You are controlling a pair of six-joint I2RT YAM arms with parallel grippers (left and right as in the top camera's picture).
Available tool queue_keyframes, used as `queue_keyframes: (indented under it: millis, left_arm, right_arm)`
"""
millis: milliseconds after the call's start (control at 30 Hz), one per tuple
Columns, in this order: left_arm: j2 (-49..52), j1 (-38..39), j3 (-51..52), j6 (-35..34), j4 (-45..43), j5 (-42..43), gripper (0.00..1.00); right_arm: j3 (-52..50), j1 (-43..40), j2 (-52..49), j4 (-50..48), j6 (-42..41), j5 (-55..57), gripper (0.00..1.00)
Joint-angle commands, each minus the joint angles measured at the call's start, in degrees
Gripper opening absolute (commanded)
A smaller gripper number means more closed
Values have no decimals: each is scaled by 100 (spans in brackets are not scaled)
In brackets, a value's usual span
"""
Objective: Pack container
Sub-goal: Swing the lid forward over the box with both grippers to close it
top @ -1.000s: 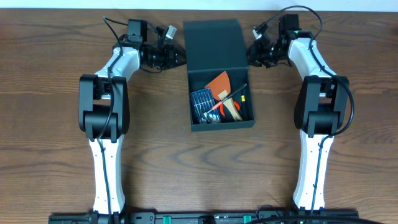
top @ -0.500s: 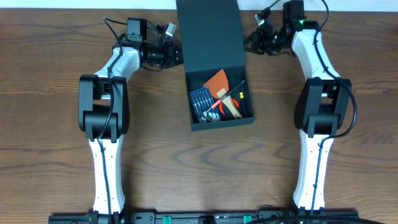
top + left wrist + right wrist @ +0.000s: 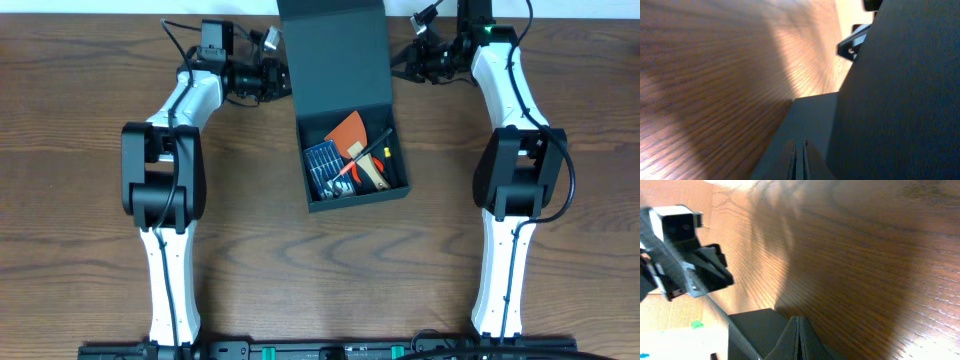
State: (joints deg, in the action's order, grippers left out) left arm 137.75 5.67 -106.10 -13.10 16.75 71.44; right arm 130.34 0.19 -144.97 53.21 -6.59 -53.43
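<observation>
container: dark teal-grey, plain and matte, on the lid and the walls alike
table: mid-brown wood with darker streaky grain; from the wrists it looks orange-tan where the light falls
arms: white shells, black joints and cables
card: flat orange
panel: deep blue, fine pale grid
tool: red handles
handle: pale tan
tag: small spot of yellow

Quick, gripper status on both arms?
Left gripper: jaws closed, nothing seen between them, beside the container lid.
Right gripper: jaws closed, nothing seen between them, at the lid's other side.
</observation>
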Motion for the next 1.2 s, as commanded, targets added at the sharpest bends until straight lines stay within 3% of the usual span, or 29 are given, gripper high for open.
queue_keyframes:
  millis: [0, 800, 1167]
  left_arm:
    - [-398, 13, -181, -11, 79, 142, 5]
    - [-1025, 181, -181, -9, 494, 94, 5]
    - [-1513, 428, -181, 1040, 2253, -949, 5]
  right_arm:
    - [136, 68, -96, 66, 155, -258, 1]
    - [1023, 66, -96, 1211, 610, -251, 1]
    - [1215, 66, -96, 2175, 1012, -251, 1]
